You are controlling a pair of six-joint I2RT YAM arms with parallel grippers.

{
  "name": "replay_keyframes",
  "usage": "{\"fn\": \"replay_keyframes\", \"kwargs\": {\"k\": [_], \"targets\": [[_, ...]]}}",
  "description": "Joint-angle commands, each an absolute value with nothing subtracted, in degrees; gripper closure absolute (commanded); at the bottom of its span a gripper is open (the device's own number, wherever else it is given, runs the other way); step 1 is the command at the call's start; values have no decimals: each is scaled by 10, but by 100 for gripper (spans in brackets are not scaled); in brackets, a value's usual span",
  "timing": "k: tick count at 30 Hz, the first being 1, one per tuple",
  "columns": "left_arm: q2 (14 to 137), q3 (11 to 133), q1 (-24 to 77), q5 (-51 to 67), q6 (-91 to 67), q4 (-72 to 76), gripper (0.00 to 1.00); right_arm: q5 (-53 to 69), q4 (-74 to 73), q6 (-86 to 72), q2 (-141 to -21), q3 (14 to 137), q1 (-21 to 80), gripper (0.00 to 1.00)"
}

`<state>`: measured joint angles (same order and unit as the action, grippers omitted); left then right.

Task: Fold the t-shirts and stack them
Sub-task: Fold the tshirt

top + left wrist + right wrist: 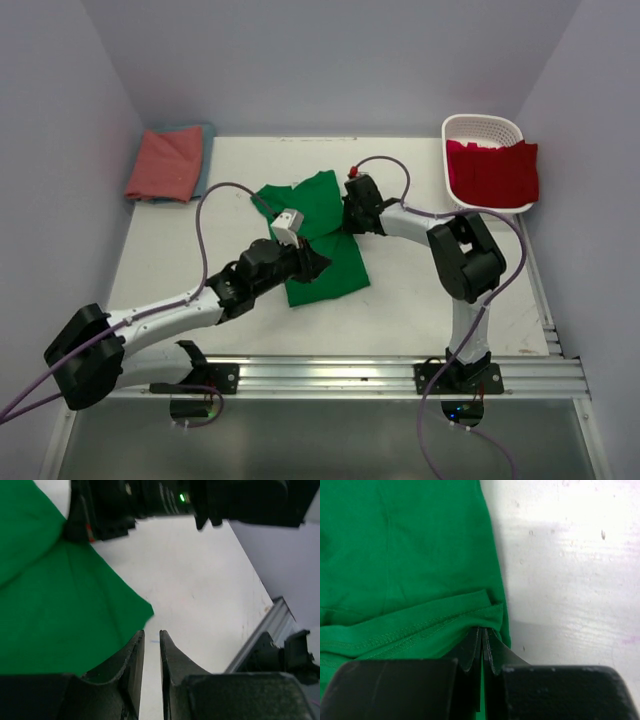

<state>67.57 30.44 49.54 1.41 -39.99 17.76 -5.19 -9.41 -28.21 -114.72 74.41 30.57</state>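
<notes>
The bright green t-shirt (pixel 322 240) lies partly folded mid-table. My right gripper (pixel 352 222) is shut on its right edge; in the right wrist view the hem (pixel 420 625) bunches at the fingertips of the gripper (pixel 482 630) and green cloth shows between the jaws. My left gripper (pixel 315 265) sits over the shirt's lower part. In its wrist view the left gripper (pixel 152 632) has a narrow gap holding nothing, just beside a corner of the green cloth (pixel 60 610). A red t-shirt (pixel 492 170) hangs over the basket. A salmon-pink t-shirt (pixel 165 162) lies folded on a teal-blue one (pixel 207 150) at the back left.
The white lattice basket (pixel 482 126) stands at the back right by the wall. A metal rail (pixel 400 375) runs along the near edge, also seen in the left wrist view (pixel 260 645). The right arm's black body (pixel 200 495) hangs close ahead of the left gripper.
</notes>
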Motion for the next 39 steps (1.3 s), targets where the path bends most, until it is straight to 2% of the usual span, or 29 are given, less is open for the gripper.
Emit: {"fn": "replay_keyframes", "kwargs": {"k": [1, 8, 16, 23, 28, 34, 39], "targets": [[684, 338, 475, -103, -343, 98, 79, -52, -97, -279, -1107, 701, 303, 100], [824, 324, 400, -8, -330, 176, 89, -42, -78, -294, -1069, 628, 308, 100], [845, 350, 414, 101, -363, 236, 91, -48, -55, -326, -983, 504, 330, 100], [808, 409, 469, 105, -381, 229, 91, -47, -47, -332, -982, 479, 333, 100], [862, 418, 508, 136, -410, 271, 92, -42, -45, -334, -1002, 493, 335, 100], [941, 368, 541, 114, -429, 323, 93, -48, -51, -330, -1000, 499, 334, 100], [952, 341, 541, 60, -422, 297, 98, -53, -52, -327, -989, 490, 334, 100]]}}
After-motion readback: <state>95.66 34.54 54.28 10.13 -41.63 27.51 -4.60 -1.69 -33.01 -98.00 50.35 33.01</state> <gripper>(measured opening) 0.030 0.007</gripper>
